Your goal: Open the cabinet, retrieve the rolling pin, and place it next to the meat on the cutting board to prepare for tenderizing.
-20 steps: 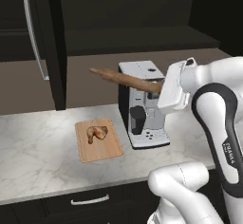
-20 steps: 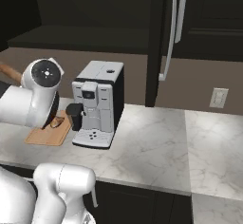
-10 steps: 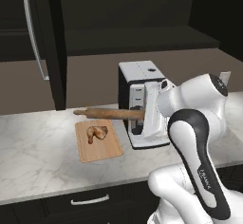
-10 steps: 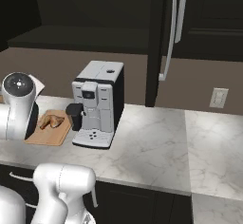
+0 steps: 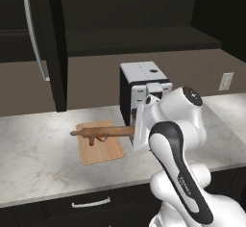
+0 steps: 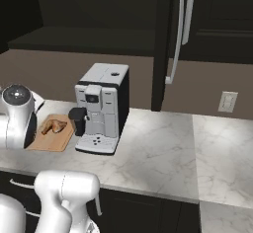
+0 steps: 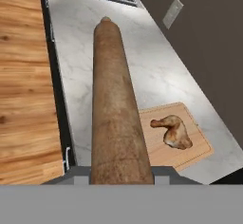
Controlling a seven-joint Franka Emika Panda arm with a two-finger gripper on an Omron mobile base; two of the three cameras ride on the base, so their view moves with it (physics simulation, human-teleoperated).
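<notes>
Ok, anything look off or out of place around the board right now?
Nothing stands out. The rolling pin is held level above the cutting board, the meat lies on the board, nothing spilled.

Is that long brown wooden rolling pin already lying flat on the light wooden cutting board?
No, the long brown wooden rolling pin is held in the air above the light wooden cutting board, next to the golden-brown chicken piece.

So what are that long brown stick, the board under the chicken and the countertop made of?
The rolling pin looks like wood, matte brown with a faint mottled grain. The cutting board also looks wooden: pale tan with fine straight grain lines. The countertop looks like polished marble or an imitation of it: white with grey veins and a soft sheen.
</notes>
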